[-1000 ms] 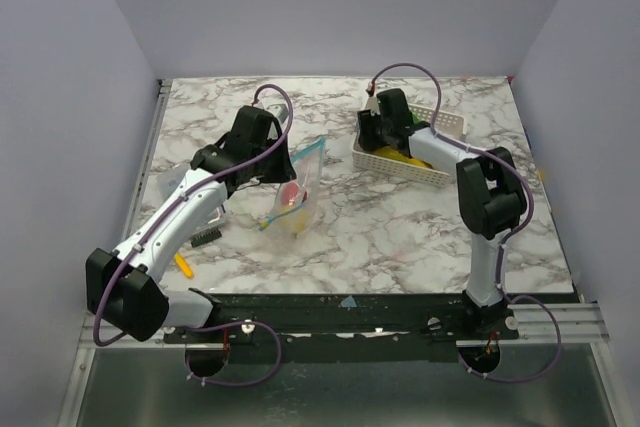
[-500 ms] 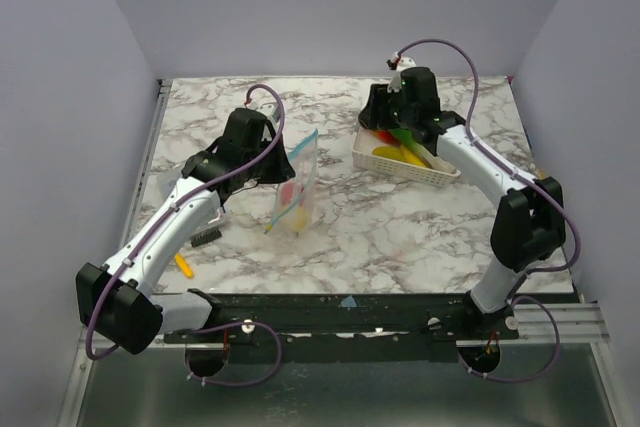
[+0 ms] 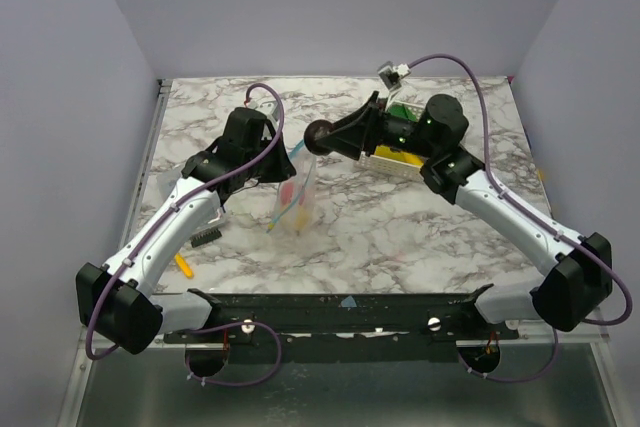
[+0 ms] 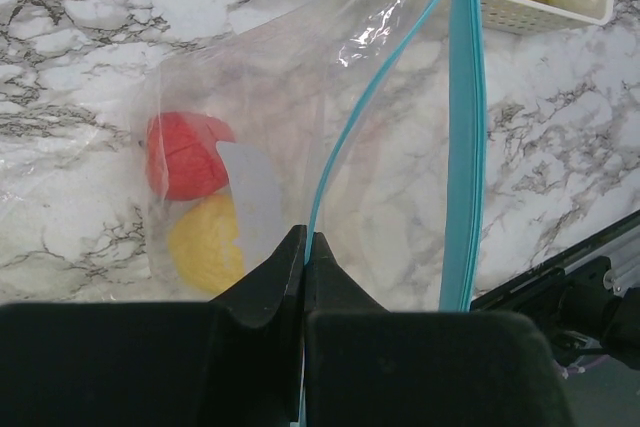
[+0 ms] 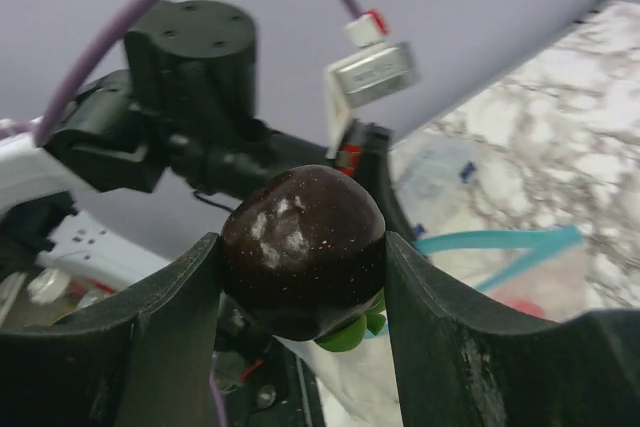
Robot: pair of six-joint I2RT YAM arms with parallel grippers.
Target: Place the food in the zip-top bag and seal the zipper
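Note:
The clear zip-top bag [image 3: 295, 197] stands upright on the marble table, its mouth held open. My left gripper [image 4: 304, 247] is shut on one side of the light blue zipper [image 4: 465, 127]. A red food piece [image 4: 185, 155] and a yellow one [image 4: 205, 245] lie inside the bag. My right gripper [image 5: 303, 252] is shut on a dark purple toy fruit [image 5: 303, 247] with a green stem leaf. In the top view that dark purple fruit [image 3: 319, 135] hangs just above and to the right of the bag's mouth, close to my left gripper [image 3: 290, 155].
A white perforated basket [image 3: 400, 164] behind the right arm holds yellow and green food. A small yellow-orange piece [image 3: 183, 265] and a dark object [image 3: 207, 235] lie on the table by the left arm. Grey walls close in three sides.
My right arm has lifted out of the basket and swung left with the dark purple fruit, now by the bag's mouth. The left gripper keeps holding the bag upright.

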